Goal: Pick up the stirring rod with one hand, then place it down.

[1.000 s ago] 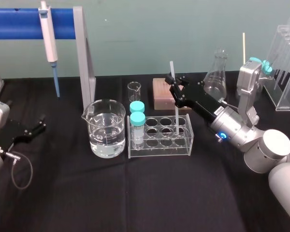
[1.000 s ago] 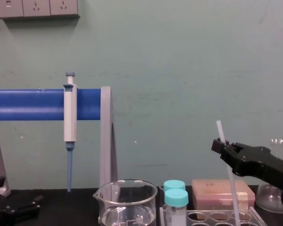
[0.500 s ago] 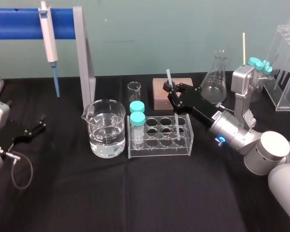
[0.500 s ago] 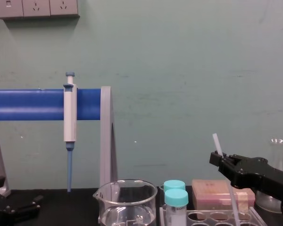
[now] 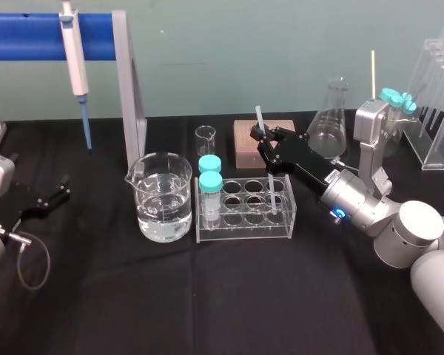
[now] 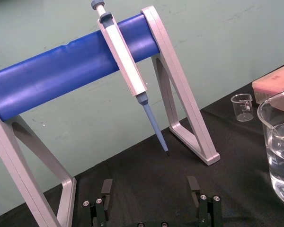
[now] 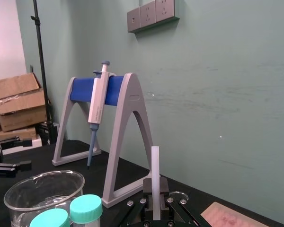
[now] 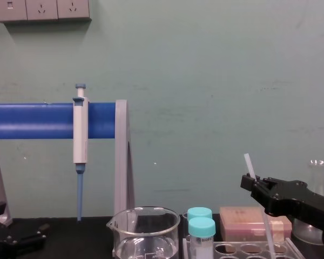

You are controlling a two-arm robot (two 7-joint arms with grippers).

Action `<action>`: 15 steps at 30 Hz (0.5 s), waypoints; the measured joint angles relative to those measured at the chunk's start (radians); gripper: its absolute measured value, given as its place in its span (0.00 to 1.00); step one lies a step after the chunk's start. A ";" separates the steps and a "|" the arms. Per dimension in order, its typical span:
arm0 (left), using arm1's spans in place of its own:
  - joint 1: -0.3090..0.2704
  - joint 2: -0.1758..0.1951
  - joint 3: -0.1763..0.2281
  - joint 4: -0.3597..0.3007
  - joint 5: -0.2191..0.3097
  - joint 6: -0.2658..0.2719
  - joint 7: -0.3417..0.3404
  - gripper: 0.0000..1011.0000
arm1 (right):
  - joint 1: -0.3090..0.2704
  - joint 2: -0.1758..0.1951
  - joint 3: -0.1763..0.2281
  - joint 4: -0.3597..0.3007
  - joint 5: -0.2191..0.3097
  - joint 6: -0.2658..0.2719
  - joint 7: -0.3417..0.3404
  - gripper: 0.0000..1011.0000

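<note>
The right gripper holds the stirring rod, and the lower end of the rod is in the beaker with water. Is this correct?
Not quite: the right gripper holds the stirring rod, but its lower end is in the clear tube rack, as the head view shows.

Right gripper [image 5: 261, 136] clamped, reaching forward, left gripper [image 5: 60, 192] parked, splayed

Right hand [image 5: 261, 135], stirring rod [image 5: 271, 186] lower
</note>
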 joint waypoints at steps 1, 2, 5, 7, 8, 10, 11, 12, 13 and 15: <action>0.000 0.000 0.000 0.000 0.000 0.000 0.000 0.99 | 0.000 0.000 0.000 0.000 0.000 0.000 0.000 0.08; 0.000 0.000 0.000 0.000 0.000 0.000 0.000 0.99 | 0.000 0.000 0.000 0.000 0.000 0.000 0.000 0.08; 0.000 0.000 0.000 0.000 0.000 0.000 0.000 0.99 | 0.000 0.000 0.000 -0.001 0.001 -0.001 0.000 0.08; 0.000 0.000 0.000 0.000 0.000 0.000 0.000 0.99 | 0.000 0.000 0.001 -0.001 0.001 -0.001 0.000 0.12; 0.000 0.000 0.000 0.000 0.000 0.000 0.000 0.99 | 0.000 0.000 0.001 -0.001 0.001 -0.001 0.000 0.13; 0.000 0.000 0.000 0.000 0.000 0.000 0.000 0.99 | 0.000 0.000 0.001 -0.001 0.001 -0.001 0.001 0.16; 0.000 0.000 0.000 0.000 0.000 0.000 0.000 0.99 | 0.000 0.000 0.001 -0.001 0.001 -0.001 0.001 0.21; 0.000 0.000 0.000 0.000 0.000 0.000 0.000 0.99 | 0.000 0.000 0.001 -0.001 0.001 -0.001 0.001 0.24; 0.000 0.000 0.000 0.000 0.000 0.000 0.000 0.99 | 0.000 0.000 0.001 -0.001 0.001 -0.001 0.001 0.27; 0.000 0.000 0.000 0.000 0.000 0.000 0.000 0.99 | 0.000 0.000 0.001 -0.001 0.001 -0.001 0.001 0.33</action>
